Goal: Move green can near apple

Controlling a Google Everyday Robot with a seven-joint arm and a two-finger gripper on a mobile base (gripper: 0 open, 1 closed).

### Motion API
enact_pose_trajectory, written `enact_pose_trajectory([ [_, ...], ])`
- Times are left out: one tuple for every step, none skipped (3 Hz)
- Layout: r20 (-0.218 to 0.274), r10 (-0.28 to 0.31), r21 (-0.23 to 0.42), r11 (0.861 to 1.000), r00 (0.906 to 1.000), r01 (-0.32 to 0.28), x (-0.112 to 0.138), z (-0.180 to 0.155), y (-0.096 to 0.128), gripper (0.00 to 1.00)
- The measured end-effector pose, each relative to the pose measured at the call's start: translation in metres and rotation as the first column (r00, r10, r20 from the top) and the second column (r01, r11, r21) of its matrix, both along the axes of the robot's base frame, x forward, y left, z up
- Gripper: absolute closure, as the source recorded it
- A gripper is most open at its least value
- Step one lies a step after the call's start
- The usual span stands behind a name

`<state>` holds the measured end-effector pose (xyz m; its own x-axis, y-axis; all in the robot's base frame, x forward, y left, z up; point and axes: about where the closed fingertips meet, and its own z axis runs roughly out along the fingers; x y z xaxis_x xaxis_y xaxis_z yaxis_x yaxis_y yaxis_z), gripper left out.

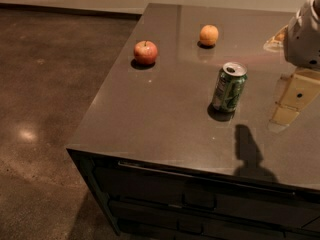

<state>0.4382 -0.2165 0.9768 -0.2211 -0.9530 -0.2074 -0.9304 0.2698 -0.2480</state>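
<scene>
The green can stands upright on the dark counter, right of centre, with its silver top open. The red apple sits at the counter's far left, well apart from the can. My gripper hangs at the right edge of the view, to the right of the can and apart from it, holding nothing that I can see. The white arm housing is above it.
An orange round fruit sits at the back of the counter, between the apple and the can but farther away. The counter's left and front edges drop to a brown floor. Drawers run below the front edge.
</scene>
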Motion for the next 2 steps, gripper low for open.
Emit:
enact_pose_trajectory([
  [0.000,0.000,0.000,1.000,1.0000,0.000,0.000,0.000,0.000,0.00],
  [0.005,0.001,0.047,0.999,1.0000,-0.001,0.019,0.002,0.003,0.00],
])
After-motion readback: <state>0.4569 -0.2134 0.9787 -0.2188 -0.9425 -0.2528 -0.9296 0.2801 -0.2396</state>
